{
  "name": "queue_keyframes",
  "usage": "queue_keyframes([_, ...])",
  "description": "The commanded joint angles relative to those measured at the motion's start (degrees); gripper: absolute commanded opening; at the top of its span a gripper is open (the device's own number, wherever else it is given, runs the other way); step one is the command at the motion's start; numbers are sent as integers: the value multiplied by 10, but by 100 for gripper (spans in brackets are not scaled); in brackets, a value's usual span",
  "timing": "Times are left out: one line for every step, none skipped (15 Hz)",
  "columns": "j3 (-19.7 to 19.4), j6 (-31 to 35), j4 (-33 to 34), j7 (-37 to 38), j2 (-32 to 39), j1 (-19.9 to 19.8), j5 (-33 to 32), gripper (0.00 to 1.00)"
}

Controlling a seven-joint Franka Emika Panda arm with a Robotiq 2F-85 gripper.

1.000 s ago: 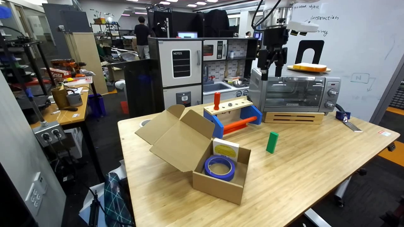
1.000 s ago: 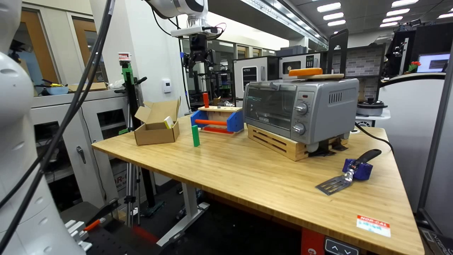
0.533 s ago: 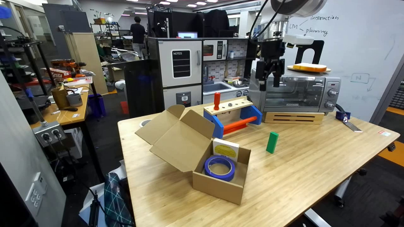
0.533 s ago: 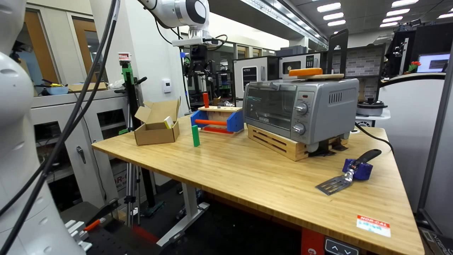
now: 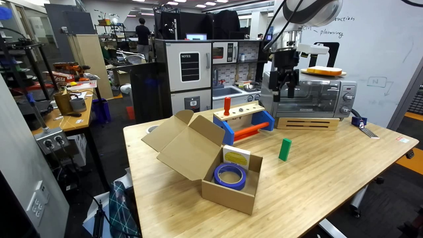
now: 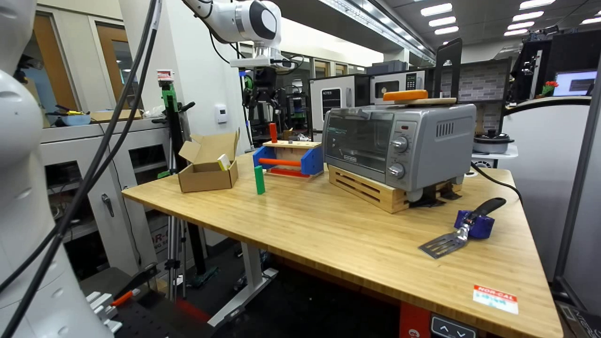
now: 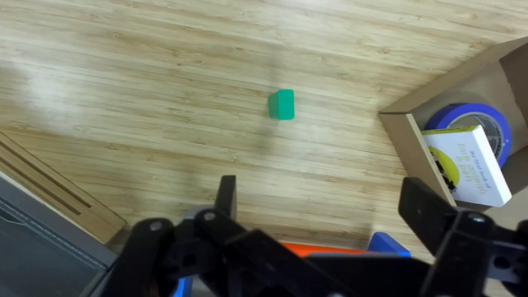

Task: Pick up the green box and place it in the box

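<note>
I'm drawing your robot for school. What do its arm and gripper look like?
The arm is smooth, white and rounded, with a dark curved band at a joint. Long black cables run along it. Near the end is a shiny silver tube-shaped part. The gripper is black, with two blocky fingers and little round silvery screws.

Panda arm [image 6: 230,22]: wht, rounded segs w/ dk grey joint trim [image 6: 256,21]; silver wrist collar [image 5: 290,42]; loose blk cables [image 6: 70,213]; flat wht bracket [image 6: 251,62]. Robotiq gripper [image 7: 318,187]: blk, prob. matte (blurry), w/ blocky fingers [image 7: 227,194] & small silver screws [image 7: 209,215].
</note>
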Motion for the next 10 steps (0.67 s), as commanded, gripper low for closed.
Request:
queue_keyframes([10, 29, -32, -50, -18, -9, 25, 100])
queue_keyframes([11, 30, -36, -59, -18, -8, 26, 100])
queue_keyframes([11, 29, -38, -66, -17, -8, 28, 100])
queue_keyframes([10, 29, -41, -69, -17, -8, 26, 100])
queue_keyframes([10, 29, -46, -71, -17, -7, 24, 100])
queue_keyframes([9, 29, -50, -73, -17, -7, 21, 100])
queue_keyframes([9, 29, -56, -74, -18, -7, 23, 100])
queue_keyframes([9, 30, -60, -74, -20, -8, 24, 100])
queue_keyframes([8, 32, -65, -73, -21, -8, 24, 100])
queue_keyframes([7, 34, -69, -70, -23, -7, 17, 100])
